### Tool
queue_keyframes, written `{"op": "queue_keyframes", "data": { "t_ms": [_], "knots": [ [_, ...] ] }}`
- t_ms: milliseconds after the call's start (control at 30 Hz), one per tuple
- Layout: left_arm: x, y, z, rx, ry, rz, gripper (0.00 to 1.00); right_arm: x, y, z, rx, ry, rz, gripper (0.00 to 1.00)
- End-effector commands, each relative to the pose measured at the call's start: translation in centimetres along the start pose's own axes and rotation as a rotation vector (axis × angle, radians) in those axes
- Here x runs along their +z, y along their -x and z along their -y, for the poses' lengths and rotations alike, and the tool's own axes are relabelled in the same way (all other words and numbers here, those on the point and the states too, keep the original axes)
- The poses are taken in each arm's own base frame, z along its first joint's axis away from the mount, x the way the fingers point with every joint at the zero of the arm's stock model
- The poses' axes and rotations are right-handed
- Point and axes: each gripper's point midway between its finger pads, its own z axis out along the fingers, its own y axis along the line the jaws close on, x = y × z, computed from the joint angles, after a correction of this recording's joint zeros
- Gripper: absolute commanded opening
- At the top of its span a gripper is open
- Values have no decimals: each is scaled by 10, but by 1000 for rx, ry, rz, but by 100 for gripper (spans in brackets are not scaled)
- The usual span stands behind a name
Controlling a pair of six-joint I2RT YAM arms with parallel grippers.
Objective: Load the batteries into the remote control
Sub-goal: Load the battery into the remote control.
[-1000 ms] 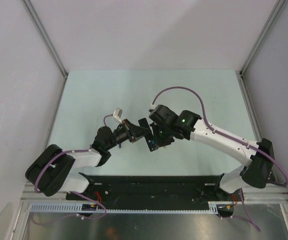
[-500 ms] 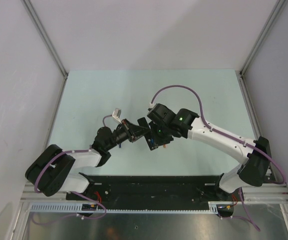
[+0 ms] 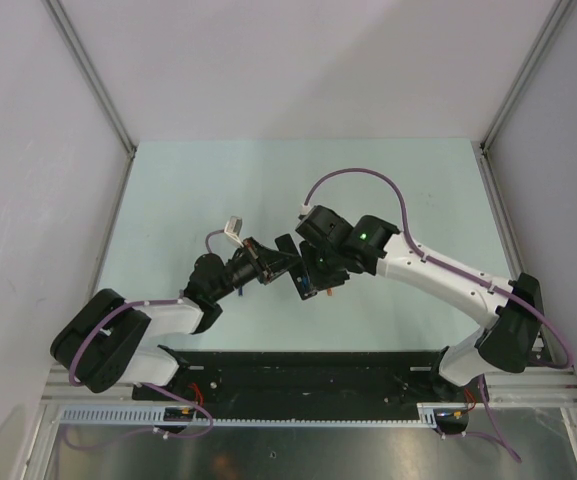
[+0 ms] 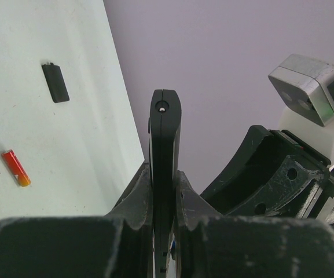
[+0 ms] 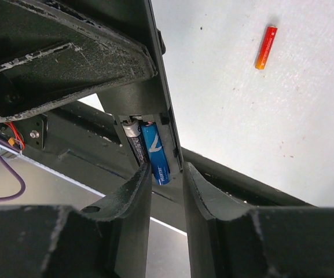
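We see the left tool [image 4: 165,194] pressed together on the remote control [image 4: 165,133], pinching it edge-on so that in the left wrist view the slim black bar rises from the bottom centre of the frame toward the middle. In the right wrist view its open battery bay faces the right tool [image 5: 167,188], with the bar's long axis running from upper centre down to lower centre. Two cells lie side by side along that axis: a grey-silver battery [image 5: 133,130] on the left and a blue battery [image 5: 155,152] on the right. The lower end of the blue one sits just above the right tool's tips. That tool is slightly spread, with a strip of daylight between its fingers [image 5: 133,202], and as far as we can tell it grips nothing. The orange-red battery [image 5: 265,47] lies on the desk [image 5: 242,116] in the upper right of the frame, well apart from both tools, with its long axis nearly top to bottom and leaning a little right. A small black piece [image 4: 55,82] lies beyond it, in the upper left of the left wrist view. We judge the blue cell seated or nearly so. If another cell is wanted, the free right arm is the one to fetch it, reaching up and right and closing across the orange-red cell's short width.
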Motion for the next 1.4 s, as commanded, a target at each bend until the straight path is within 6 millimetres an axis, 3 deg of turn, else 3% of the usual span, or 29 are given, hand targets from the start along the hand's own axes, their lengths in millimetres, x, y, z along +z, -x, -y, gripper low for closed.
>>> {"op": "queue_keyframes", "data": {
  "t_ms": [0,567,867,900,967,1067,1133,1367],
  "knots": [
    [-4,-8,22,-5,-89,-34,0,-13,20,10,14,-48,74,32],
    [-4,-8,14,-15,-65,-28,0,-42,45,-11,32,74,210,49],
    [-2,-16,20,-41,-82,-89,0,-72,63,-20,29,223,374,54],
    [-1,-16,21,-46,-85,-101,0,-62,53,-15,25,225,361,54],
    [0,-19,22,-55,-89,-118,0,-79,59,-26,8,339,457,54],
    [-2,-21,27,-55,-103,-139,0,-80,47,-24,17,416,487,63],
    [-3,-22,32,-50,-115,-140,0,-75,46,-15,37,433,449,71],
    [-4,-19,38,-34,-133,-130,0,-70,20,-26,36,582,356,79]
  ]
}}
